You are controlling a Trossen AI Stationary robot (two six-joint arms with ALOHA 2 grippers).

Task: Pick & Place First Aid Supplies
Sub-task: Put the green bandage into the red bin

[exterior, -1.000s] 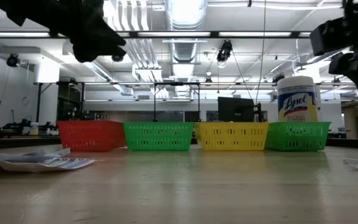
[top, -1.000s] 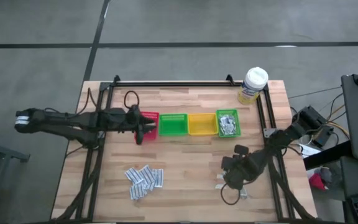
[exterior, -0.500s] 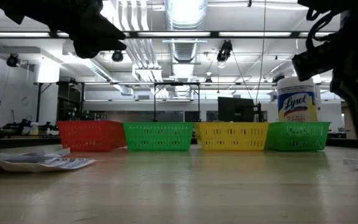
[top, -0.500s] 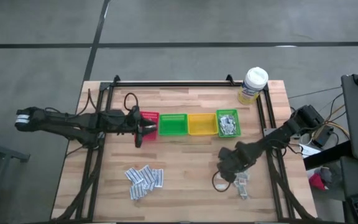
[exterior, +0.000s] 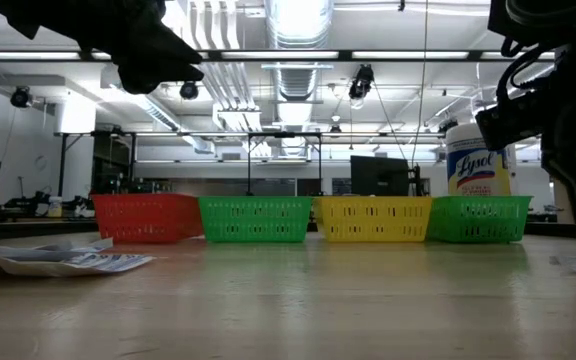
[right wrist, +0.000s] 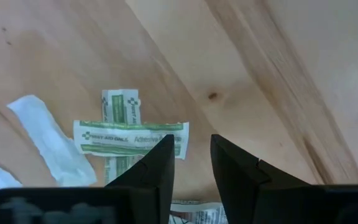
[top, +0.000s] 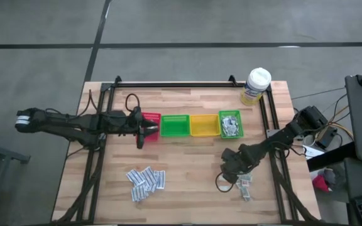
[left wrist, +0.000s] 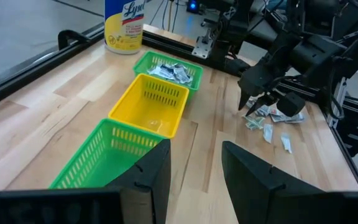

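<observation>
Right tool over the sachets, lower right of the worktop (top: 187, 188).
Right tool (top: 232, 171) hangs narrowly parted, empty, above pale green sachets (right wrist: 131, 138); left tool (top: 144, 130) waits parted, empty, by the red bin (top: 151, 118).

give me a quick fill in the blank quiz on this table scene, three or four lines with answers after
1. The four bins stand in a row: red, green, ____, green.
2. The only bin already holding sachets is the green one nearest the ____ wipes tub.
3. The left gripper hovers by the ____ bin.
4. The right gripper is above loose sachets lying on the ____.

Answers: yellow; Lysol; red; table
</observation>
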